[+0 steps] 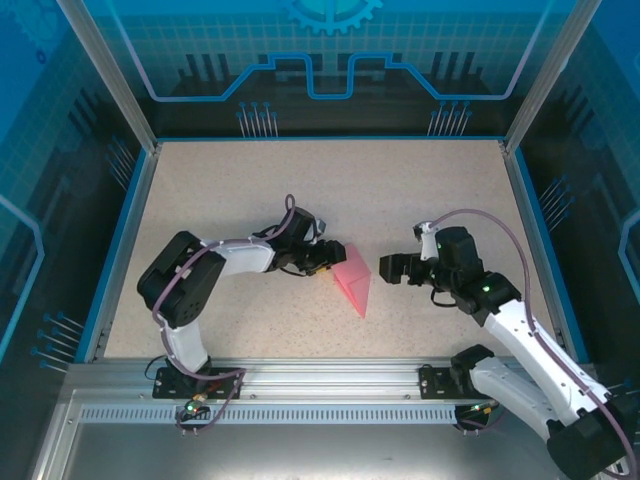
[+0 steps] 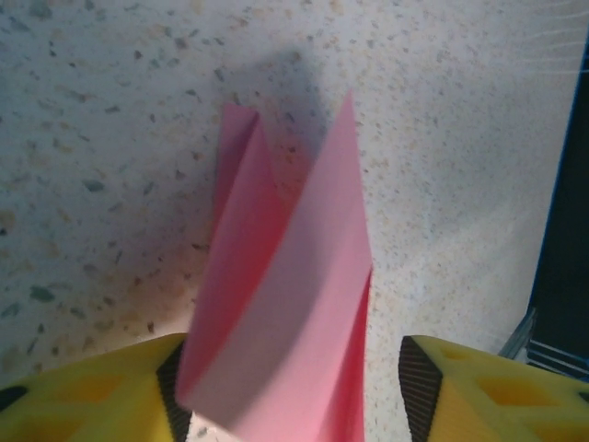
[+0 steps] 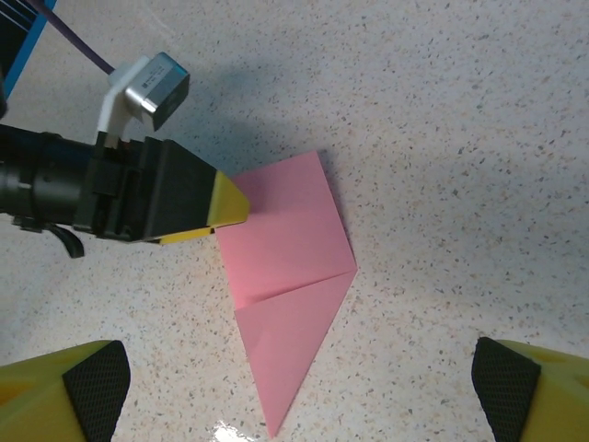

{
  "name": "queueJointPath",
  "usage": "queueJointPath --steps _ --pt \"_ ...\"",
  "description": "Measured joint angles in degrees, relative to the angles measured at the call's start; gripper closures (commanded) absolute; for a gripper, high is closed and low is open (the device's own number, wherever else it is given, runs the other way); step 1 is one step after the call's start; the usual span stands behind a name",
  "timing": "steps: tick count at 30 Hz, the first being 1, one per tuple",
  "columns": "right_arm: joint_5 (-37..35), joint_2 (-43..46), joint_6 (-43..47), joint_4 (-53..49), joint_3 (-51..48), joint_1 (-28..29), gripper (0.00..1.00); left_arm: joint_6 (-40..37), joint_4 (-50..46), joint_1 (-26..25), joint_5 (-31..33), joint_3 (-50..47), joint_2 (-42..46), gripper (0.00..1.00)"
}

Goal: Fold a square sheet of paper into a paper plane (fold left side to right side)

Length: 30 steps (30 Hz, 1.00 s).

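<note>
The left pincer (image 2: 293,391) is held apart around a raised flap of the one pink paper plane (image 2: 294,276); the right pincer (image 3: 299,396) is spread wide just to its right.

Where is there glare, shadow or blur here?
Right wrist view: a small glare spot on the table beside the paper plane's tip, and a soft shadow above the left gripper. Left wrist view: the plane's near end looks soft, with its shadow behind it.

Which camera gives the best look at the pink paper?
Right wrist: the paper lies nearly whole, kite shape and crease clear. Top external shows it small; left wrist shows a close, cropped part.
</note>
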<state>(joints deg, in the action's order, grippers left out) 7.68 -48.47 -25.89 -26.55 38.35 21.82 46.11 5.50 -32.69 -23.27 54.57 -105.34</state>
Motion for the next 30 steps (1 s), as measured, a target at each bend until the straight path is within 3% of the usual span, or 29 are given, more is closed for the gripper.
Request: queueJointPath --steps 6,10,15,20,24,27,30 --pt "12.2 -9.9 0.4 3.0 -0.5 -5.8 0.05 -2.1 0.8 0.0 -0.1 1.3 -2.6 0.89" --pt "18.8 -15.4 1.5 5.8 -0.9 -6.8 0.14 -4.0 2.2 0.3 0.0 0.2 -1.7 0.99" --pt "28.6 -23.4 2.9 12.3 -0.8 -9.7 0.28 -6.4 3.9 2.7 -0.8 -6.7 6.9 1.00" --pt "38.0 -30.8 6.2 14.9 1.4 -11.1 0.33 -10.0 4.9 6.4 -4.7 -11.5 17.7 1.00" --pt "44.4 -35.1 8.1 16.6 5.6 -11.0 0.32 -13.2 5.5 8.0 -10.1 -12.6 23.0 1.00" --pt "47.4 -37.4 9.3 17.4 8.6 -10.1 0.20 -15.4 5.1 8.2 -14.5 -12.6 24.0 1.00" --pt "49.8 -39.8 11.0 17.7 11.2 -8.5 0.26 -16.8 4.3 8.2 -18.3 -12.6 24.0 1.00"
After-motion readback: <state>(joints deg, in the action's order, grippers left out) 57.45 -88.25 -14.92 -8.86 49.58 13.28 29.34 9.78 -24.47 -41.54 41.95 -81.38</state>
